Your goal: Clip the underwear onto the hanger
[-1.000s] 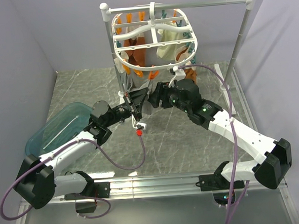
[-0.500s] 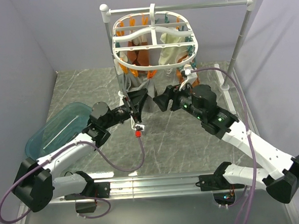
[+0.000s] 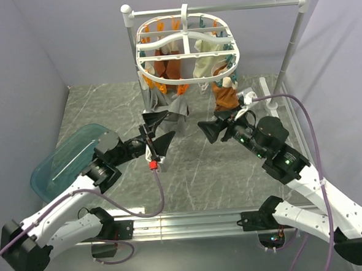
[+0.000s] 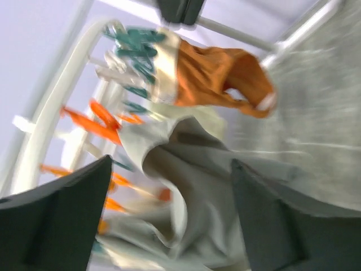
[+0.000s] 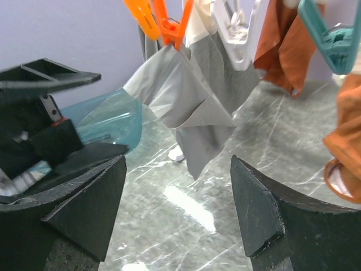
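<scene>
Right wrist view finds the right gripper [image 5: 177, 206] open and empty, the left gripper [image 4: 170, 186] likewise; just ahead and above, the underwear [image 5: 186, 96] hangs from an orange peg [image 5: 167, 22] on the hanger [image 5: 242, 31], so the advisable move is straight back, jaws wide, without snagging it.

You have no text to read here. Neither the hanger [image 3: 186, 42], its pegs [image 5: 163, 22] nor the underwear [image 5: 186, 96] shows any lettering, number, brand or sign that can be made out. The left wrist view is blurred, so nothing fine could be read there.
</scene>
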Controlling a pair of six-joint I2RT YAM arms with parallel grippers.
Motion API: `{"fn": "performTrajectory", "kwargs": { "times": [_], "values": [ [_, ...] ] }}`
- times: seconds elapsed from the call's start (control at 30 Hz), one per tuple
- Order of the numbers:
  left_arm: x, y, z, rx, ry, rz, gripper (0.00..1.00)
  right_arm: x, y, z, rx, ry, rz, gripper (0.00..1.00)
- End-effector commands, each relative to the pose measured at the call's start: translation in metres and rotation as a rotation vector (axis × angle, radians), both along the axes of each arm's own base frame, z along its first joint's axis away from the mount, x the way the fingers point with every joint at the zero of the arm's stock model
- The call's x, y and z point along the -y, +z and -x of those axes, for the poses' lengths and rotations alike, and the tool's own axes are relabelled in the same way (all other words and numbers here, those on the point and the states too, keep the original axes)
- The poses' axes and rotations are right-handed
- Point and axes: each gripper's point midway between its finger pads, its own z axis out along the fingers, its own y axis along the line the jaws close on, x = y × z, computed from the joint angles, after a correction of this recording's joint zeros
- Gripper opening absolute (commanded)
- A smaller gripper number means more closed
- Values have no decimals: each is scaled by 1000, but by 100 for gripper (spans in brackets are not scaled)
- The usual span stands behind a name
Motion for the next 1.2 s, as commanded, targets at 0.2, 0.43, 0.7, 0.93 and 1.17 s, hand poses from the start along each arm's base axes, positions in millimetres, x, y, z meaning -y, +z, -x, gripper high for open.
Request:
{"fn": "performTrajectory", "kwargs": {
  "times": [0.2,0.43,0.7,0.93,1.17],
  "values": [
    [-44,12,2,-798,240,371,99,51,20,19,144,-107,7,82],
    [-99,-3,-35,-1290,508,777,99,93,-3,16,116,-229,43,83],
    [-148,-49,-39,-1536,664,966,99,121,-70,12,-94,-332,78,85],
    [-169,-117,-48,-1604,931,808,99,125,-116,14,-236,-357,24,91],
    [-175,-115,-58,-1547,953,822,99,135,-109,11,-184,-396,17,92]
  ]
}}
